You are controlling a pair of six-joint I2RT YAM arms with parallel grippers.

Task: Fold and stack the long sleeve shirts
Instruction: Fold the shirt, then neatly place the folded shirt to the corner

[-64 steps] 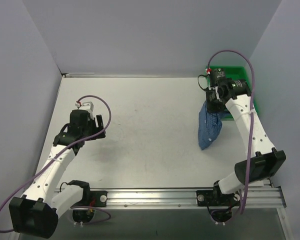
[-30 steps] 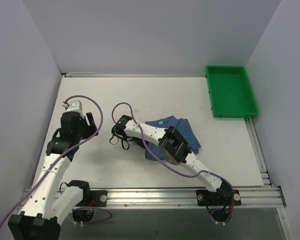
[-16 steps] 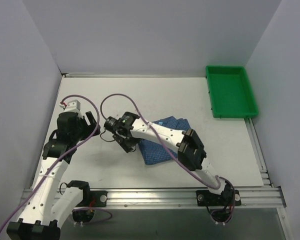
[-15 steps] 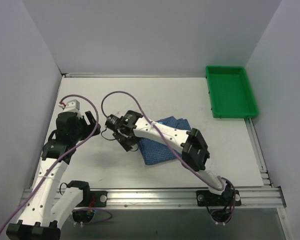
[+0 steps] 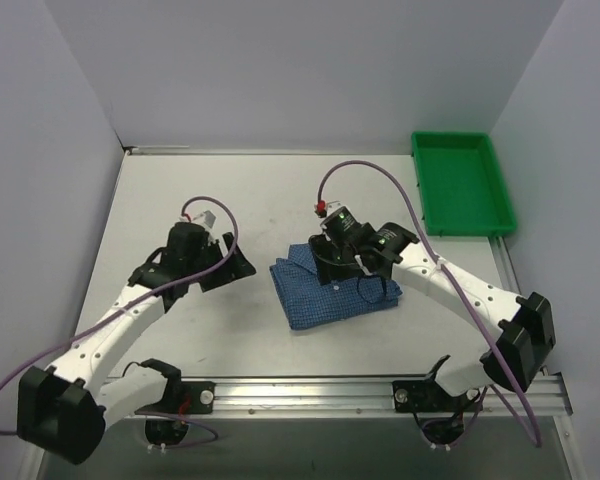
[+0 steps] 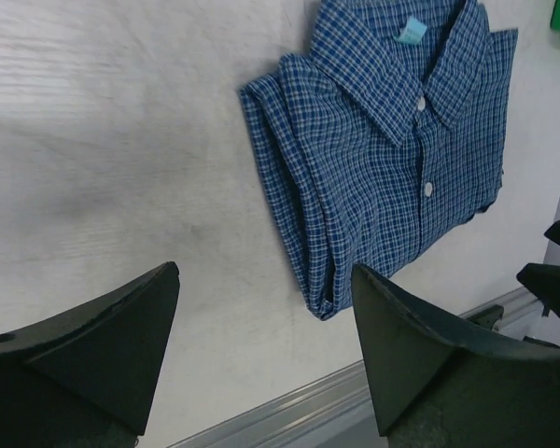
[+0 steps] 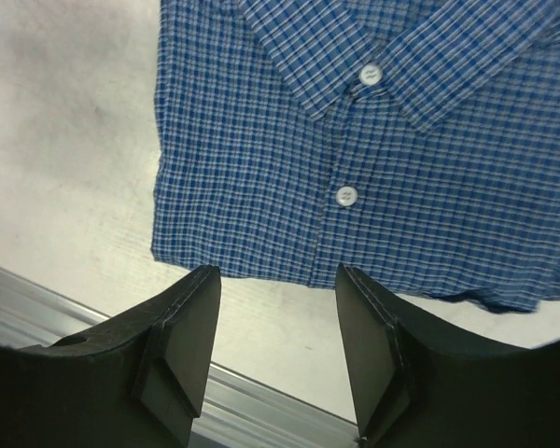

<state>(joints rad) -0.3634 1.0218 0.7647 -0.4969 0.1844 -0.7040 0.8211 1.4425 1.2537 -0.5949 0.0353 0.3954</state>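
Observation:
One long sleeve shirt [image 5: 325, 298] of blue fine-checked cloth lies folded into a rectangle on the table, collar toward the back. The left wrist view shows the shirt [image 6: 392, 140] with its light blue neck label and white buttons. The right wrist view shows the shirt [image 7: 355, 140] close up. My left gripper [image 5: 240, 267] hangs open just left of the shirt, apart from it; in its own view the left gripper [image 6: 266, 317] holds nothing. My right gripper [image 5: 332, 272] hovers open over the shirt's middle. In its own view the right gripper [image 7: 275, 280] is empty above the cloth's near edge.
A green tray [image 5: 458, 136] stands at the back right corner. A metal rail [image 5: 310, 390] runs along the table's near edge, close behind the shirt's near edge in the wrist views. Grey walls close in the left, back and right sides.
My right arm has pulled back from its reach across to the left and now hangs over the shirt with its jaws open. The left gripper has moved right, toward the shirt's left edge.

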